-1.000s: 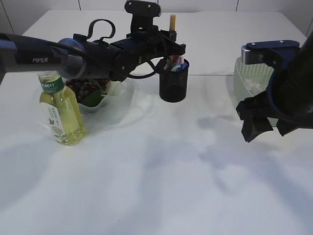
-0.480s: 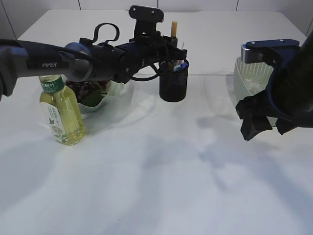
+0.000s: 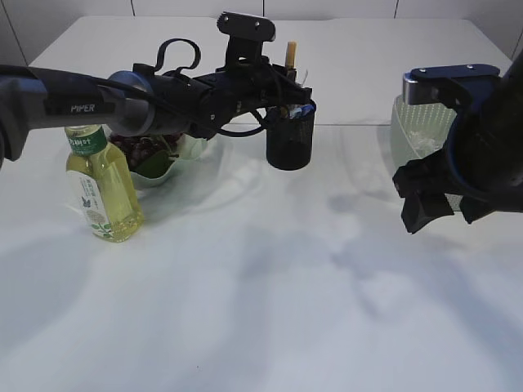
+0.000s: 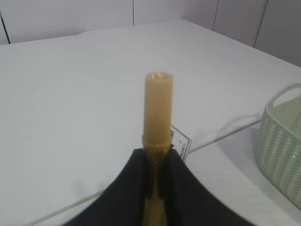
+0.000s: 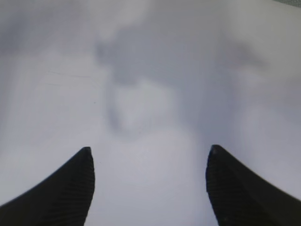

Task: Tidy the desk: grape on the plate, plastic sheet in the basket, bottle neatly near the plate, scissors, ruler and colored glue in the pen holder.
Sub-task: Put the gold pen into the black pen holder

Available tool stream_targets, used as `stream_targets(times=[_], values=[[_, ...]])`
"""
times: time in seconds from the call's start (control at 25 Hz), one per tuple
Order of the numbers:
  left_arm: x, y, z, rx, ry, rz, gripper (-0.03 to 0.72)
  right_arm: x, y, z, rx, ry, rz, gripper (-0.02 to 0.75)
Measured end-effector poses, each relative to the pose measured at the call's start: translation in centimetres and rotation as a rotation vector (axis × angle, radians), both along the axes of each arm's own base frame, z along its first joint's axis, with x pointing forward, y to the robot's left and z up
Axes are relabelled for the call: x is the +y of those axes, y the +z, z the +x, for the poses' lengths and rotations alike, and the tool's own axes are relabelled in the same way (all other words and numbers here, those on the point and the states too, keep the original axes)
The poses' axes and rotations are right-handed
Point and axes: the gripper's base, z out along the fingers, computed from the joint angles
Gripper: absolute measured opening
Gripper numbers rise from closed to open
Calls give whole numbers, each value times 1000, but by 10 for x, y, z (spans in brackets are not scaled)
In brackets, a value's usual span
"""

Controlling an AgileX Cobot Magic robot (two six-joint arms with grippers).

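It looked like a robotics lab or test room done up as a desk, not anyone's real office. A bare white table (image 3: pixel 270 294) ran back to plain white wall panels (image 4: pixel 66 19), with nothing personal about. Two black robot arms reached over it, one marked PIPER (image 3: pixel 78 106). The few props were tidy and staged: a black mesh pen holder (image 3: pixel 290 139), a pale green woven basket (image 4: pixel 282 141) and a bottle (image 3: pixel 102 184) of yellow-green drink.

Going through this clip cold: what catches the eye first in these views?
The left gripper, stretched across the table's far side, pinches a yellowish glue stick above the black mesh pen holder. At the near left stands a yellow-green drink bottle; on the right, the right gripper hangs open over bare table.
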Motion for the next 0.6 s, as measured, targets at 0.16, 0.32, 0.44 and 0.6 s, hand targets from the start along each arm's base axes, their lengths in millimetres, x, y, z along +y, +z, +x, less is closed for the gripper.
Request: stream_targets(times=[0.16, 0.32, 0.44, 0.6], values=[[0, -1, 0, 0, -2, 6, 92, 0, 0, 0, -2, 0, 1, 575], [0, -1, 0, 2, -3, 9, 137, 0, 0, 0, -2, 0, 1, 575], [0, -1, 0, 3, -3, 9, 167, 0, 0, 0, -2, 0, 1, 575], [0, -1, 0, 2, -2, 9, 202, 0, 0, 0, -2, 0, 1, 575]])
